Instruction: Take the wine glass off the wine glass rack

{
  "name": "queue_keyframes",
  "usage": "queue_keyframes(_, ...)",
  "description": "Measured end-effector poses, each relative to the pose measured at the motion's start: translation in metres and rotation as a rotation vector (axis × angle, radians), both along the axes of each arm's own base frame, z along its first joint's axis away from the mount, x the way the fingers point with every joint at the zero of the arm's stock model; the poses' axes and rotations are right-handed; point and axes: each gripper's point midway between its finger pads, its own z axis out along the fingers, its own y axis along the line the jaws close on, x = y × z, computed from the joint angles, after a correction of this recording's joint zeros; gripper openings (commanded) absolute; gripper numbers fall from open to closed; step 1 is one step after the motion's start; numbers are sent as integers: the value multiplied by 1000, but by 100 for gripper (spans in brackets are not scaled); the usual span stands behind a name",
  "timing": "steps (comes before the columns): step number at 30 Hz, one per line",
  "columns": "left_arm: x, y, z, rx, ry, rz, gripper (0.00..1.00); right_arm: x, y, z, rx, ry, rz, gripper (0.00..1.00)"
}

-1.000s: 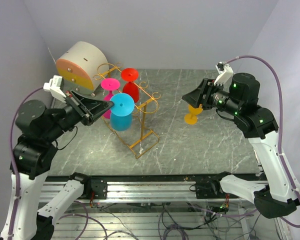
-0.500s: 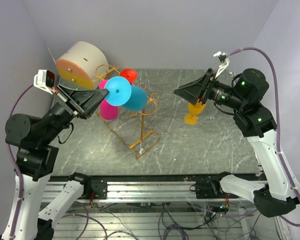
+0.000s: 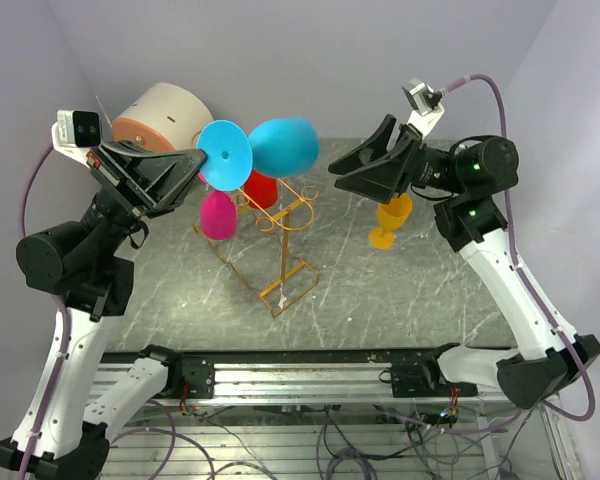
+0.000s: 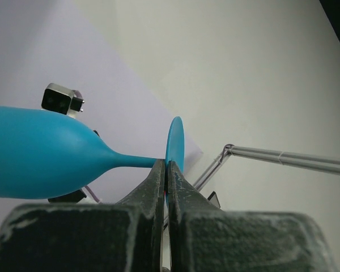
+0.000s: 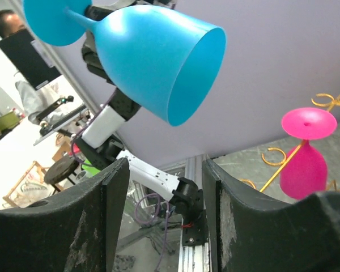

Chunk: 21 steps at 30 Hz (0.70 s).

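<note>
My left gripper [image 3: 201,160] is shut on the foot of a blue wine glass [image 3: 280,146] and holds it in the air above the gold wire rack [image 3: 280,262], lying sideways with its bowl toward the right. In the left wrist view the fingers [image 4: 158,181] pinch the disc foot of the blue glass [image 4: 39,153]. My right gripper [image 3: 340,172] is open and empty, raised, facing the blue glass's open mouth [image 5: 158,62] from a distance. A pink glass [image 3: 218,215] and a red glass [image 3: 261,189] hang on the rack.
An orange wine glass [image 3: 388,221] stands upright on the marbled table [image 3: 430,290] below my right gripper. A round cream-and-orange drum [image 3: 160,113] sits at the back left. The pink glass [image 5: 304,154] and rack loops [image 5: 328,102] also show in the right wrist view.
My left gripper has lifted the blue glass up off the rack and tipped it sideways, bowl to the right. My right arm has risen and turned toward the glass.
</note>
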Motion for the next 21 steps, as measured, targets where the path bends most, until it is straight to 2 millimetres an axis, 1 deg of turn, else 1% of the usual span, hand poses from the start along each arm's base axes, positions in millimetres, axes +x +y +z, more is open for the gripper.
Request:
queue_keyframes(2,-5,1,4,-13,-28,-7,7,-5,0,6,21,-25,33,58)
queue_keyframes(5,-12,4,9,-31,-61,-18,7,-13,-1,16,55,-77,72,58)
queue_keyframes(8,-16,5,10,-40,-76,-24,7,-15,-1,23,88,-115,106,58)
queue_keyframes(10,-17,5,10,-41,-77,-25,7,-13,1,25,106,-127,128,58)
queue_keyframes(16,-18,5,10,-42,-78,-26,7,4,10,26,141,-116,175,58)
queue_keyframes(19,-18,5,10,-42,-78,-26,7,5,13,28,157,-119,198,58)
queue_keyframes(21,-18,5,10,-41,-78,-26,7,1,14,32,168,-133,216,57)
